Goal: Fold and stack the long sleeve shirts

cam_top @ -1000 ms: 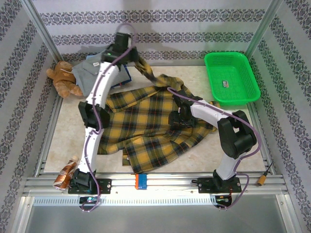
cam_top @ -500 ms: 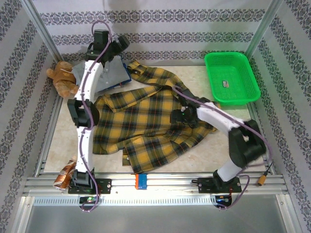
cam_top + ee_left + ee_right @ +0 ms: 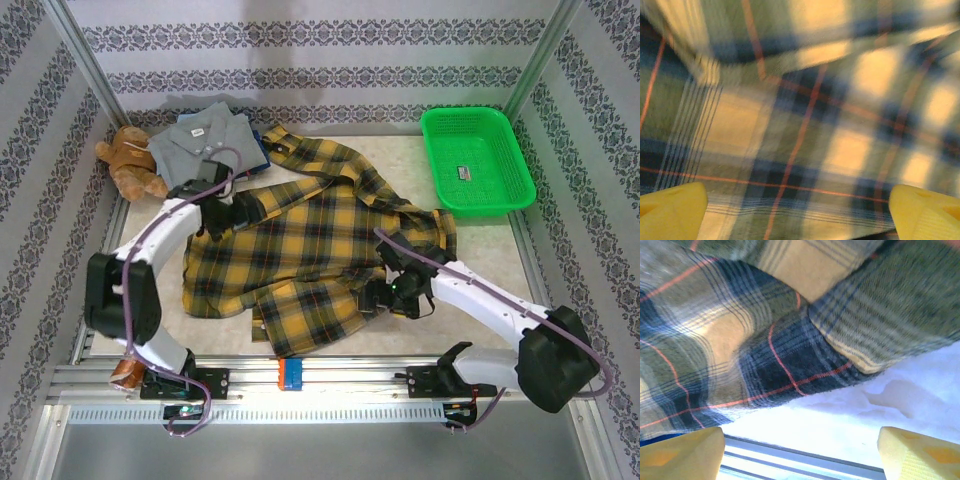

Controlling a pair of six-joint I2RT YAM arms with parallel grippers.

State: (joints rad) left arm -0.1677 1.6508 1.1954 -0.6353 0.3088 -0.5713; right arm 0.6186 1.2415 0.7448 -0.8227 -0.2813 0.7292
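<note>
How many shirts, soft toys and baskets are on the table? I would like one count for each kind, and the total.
Shirts: 3 (mustard-yellow and dark plaid flannel shirt; plain grey collared shirt; blue shirt, an edge showing under the grey one)
Soft toys: 1 (brown teddy bear)
Baskets: 1 (green plastic basket)
Total: 5

Light is bright and even, with soft shadows. The plaid shirt (image 3: 800, 125) blurs in the left wrist view. The tabletop (image 3: 865, 430) glares white.
</note>
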